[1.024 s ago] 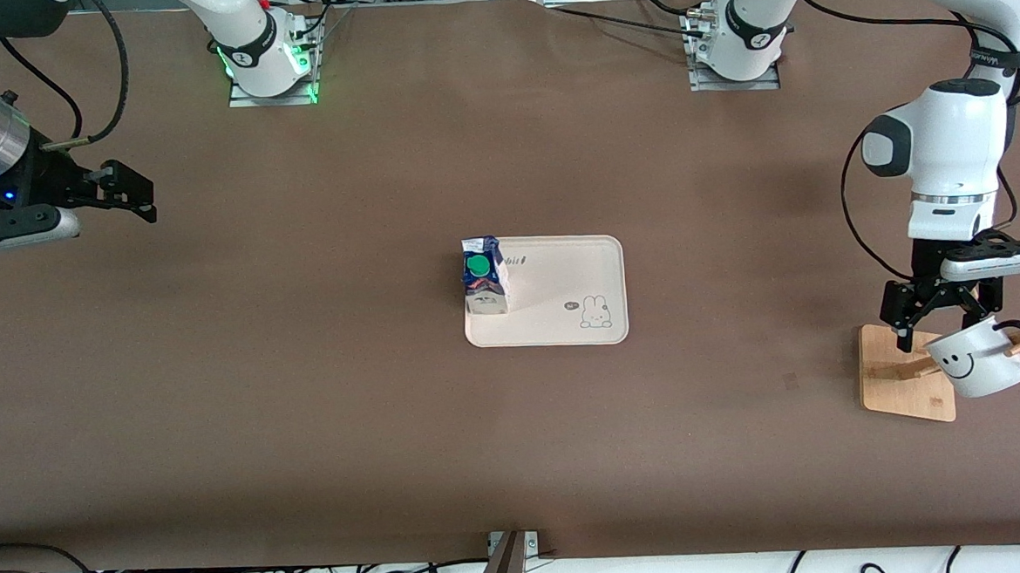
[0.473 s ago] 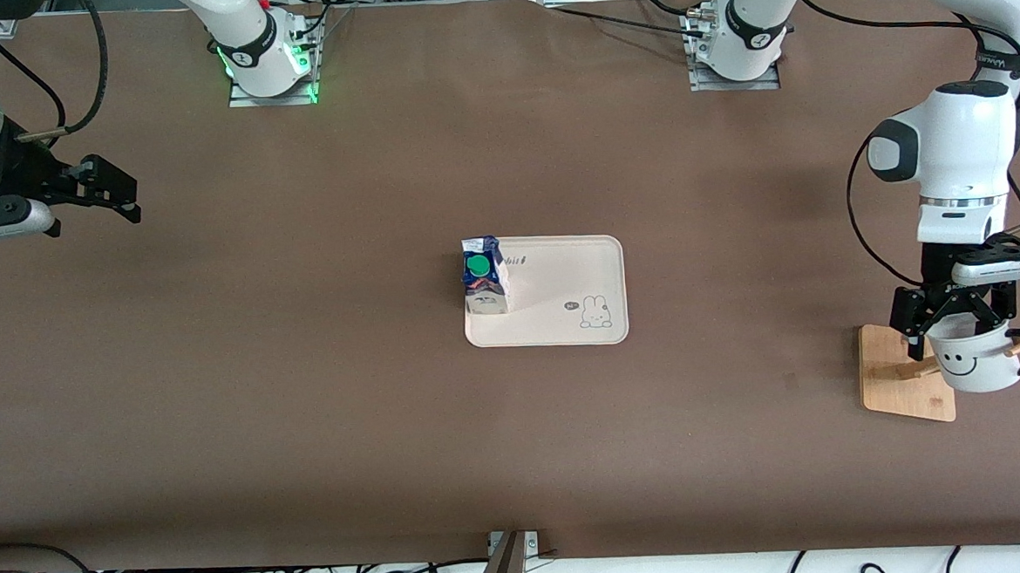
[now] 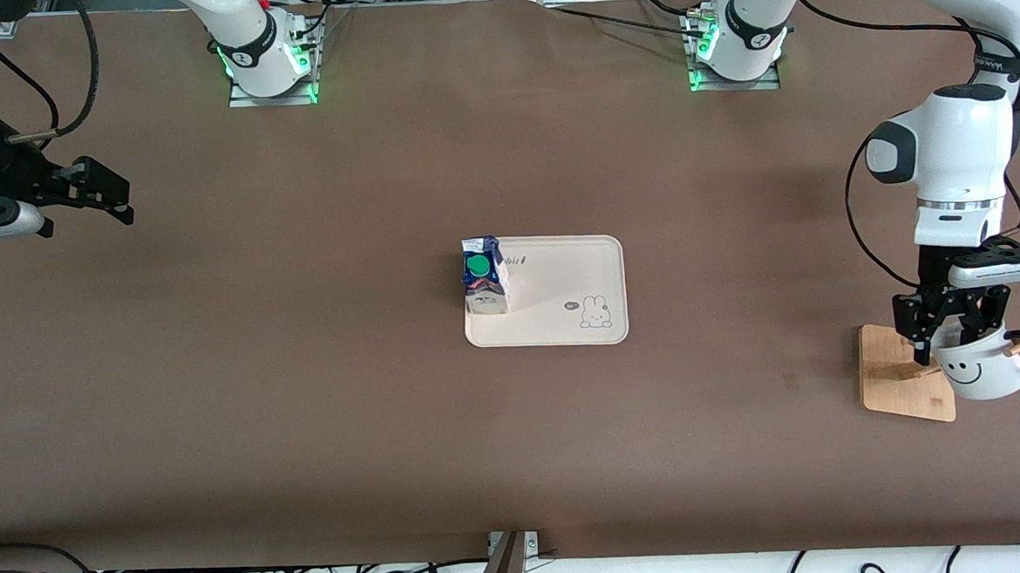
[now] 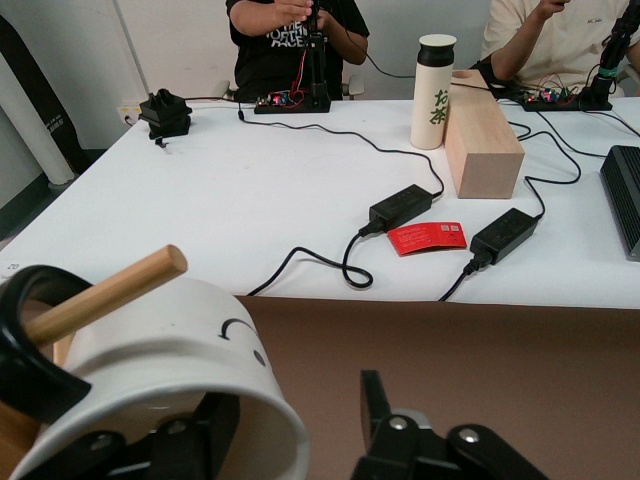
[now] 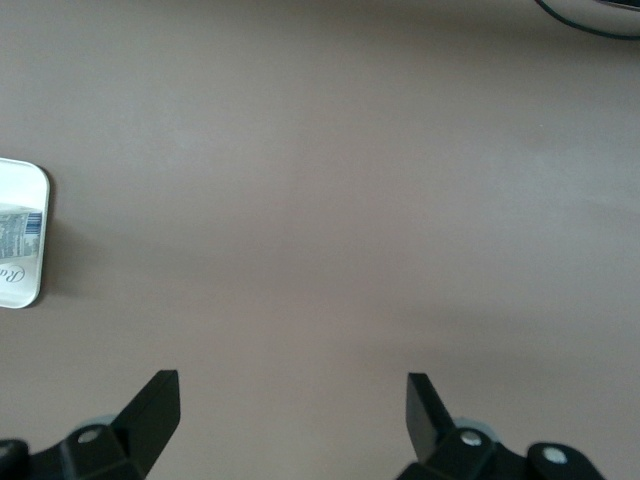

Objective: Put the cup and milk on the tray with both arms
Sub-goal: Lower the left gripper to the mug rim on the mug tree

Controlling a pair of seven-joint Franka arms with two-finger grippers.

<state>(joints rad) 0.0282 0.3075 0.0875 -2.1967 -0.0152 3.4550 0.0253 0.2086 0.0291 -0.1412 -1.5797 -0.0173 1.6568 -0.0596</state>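
White mug with black handle and black smiley face (image 3: pixel 984 366): at the left arm's end of the table, hung on a light wooden peg (image 4: pixel 105 293) of a wooden rack whose square bamboo base (image 3: pixel 894 371) lies under it. Tilted, mouth up toward the gripper; peg passes through the handle.

Left black two-finger gripper (image 3: pixel 949 326): directly over the mug, tilted well away from straight down. One finger (image 4: pixel 210 430) sits inside the mug's mouth against the rim wall, the other (image 4: pixel 375 400) outside, apart from the wall. Jaws parted at a middling width, straddling the rim, not clamped on it.

Small gable-top carton, dark blue and white with round green cap (image 3: pixel 483 275): upright on the tray, at the corner toward the right arm's end and farther from the front camera.

Cream rectangular tray with rounded corners, rabbit drawing (image 3: pixel 564 319): mid-table, flat on the brown table cover (image 3: pixel 305 376).

Right black two-finger gripper (image 3: pixel 108 190): waiting over bare table cover at the right arm's end, well apart from the tray. Fingers spread wide, nothing between them.
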